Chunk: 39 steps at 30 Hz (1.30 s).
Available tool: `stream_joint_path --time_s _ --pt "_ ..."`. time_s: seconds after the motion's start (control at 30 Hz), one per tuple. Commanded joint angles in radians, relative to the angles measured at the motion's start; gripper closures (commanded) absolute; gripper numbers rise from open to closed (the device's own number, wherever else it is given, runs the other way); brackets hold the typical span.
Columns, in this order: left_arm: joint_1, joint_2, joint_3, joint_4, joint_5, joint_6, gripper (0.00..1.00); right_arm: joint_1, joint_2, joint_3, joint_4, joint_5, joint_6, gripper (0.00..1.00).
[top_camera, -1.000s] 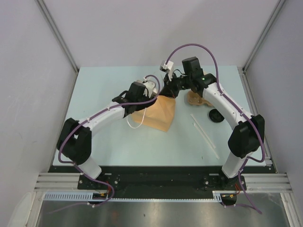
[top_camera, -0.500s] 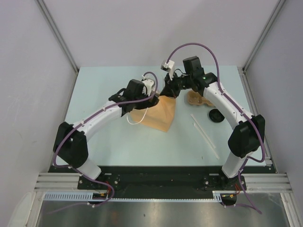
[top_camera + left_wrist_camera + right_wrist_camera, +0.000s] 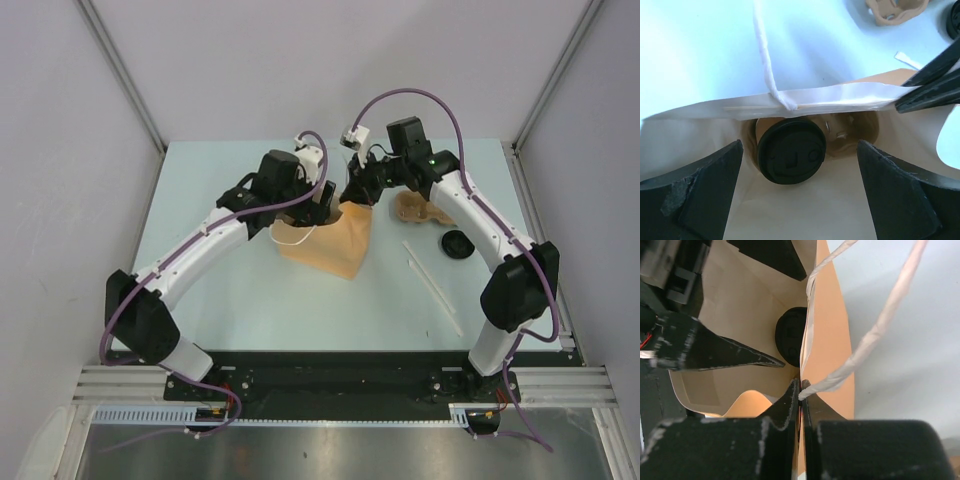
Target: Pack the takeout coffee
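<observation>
Your left end effector (image 3: 800, 147) gapes open above the cup (image 3: 791, 157) inside the bag (image 3: 827, 340). At 3 o'clock, your right end effector (image 3: 800, 390) pinches its rim.

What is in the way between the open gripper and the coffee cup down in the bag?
Nothing visible. The left gripper looks straight down the open mouth of the bag at the lidded cup. The white handle runs off beyond the far rim, and the right gripper pinches the rim.

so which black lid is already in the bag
The lid down inside the bag; the other lid lies loose on the table.
</observation>
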<state>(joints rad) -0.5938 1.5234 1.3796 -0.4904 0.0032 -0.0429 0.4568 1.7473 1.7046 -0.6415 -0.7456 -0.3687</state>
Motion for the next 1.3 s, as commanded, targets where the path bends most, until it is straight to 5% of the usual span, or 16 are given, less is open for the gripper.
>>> stream_joint_path --time_s 0.0,0.13,0.47,0.73,1.07,1.27 --pt "-0.005 -0.046 0.073 -0.037 0.0 0.015 0.01 -0.004 0.023 0.043 -0.067 0.032 -0.012 0.93" --pt "-0.004 -0.054 0.11 -0.054 0.011 0.018 0.0 -0.004 0.029 0.073 -0.086 0.037 -0.012 0.85" --pt "-0.003 -0.068 0.194 -0.08 0.034 0.021 0.01 -0.006 0.035 0.174 -0.116 0.055 0.007 0.42" --pt "0.002 -0.092 0.249 -0.086 0.046 0.034 0.0 -0.027 0.043 0.309 -0.159 0.055 0.046 0.21" --pt "0.029 -0.166 0.317 -0.033 0.018 0.055 0.01 -0.165 -0.066 0.405 -0.393 0.084 0.041 0.12" --pt "0.115 -0.206 0.291 -0.005 -0.002 0.049 0.0 -0.276 -0.29 0.025 -0.477 0.25 -0.025 0.22"
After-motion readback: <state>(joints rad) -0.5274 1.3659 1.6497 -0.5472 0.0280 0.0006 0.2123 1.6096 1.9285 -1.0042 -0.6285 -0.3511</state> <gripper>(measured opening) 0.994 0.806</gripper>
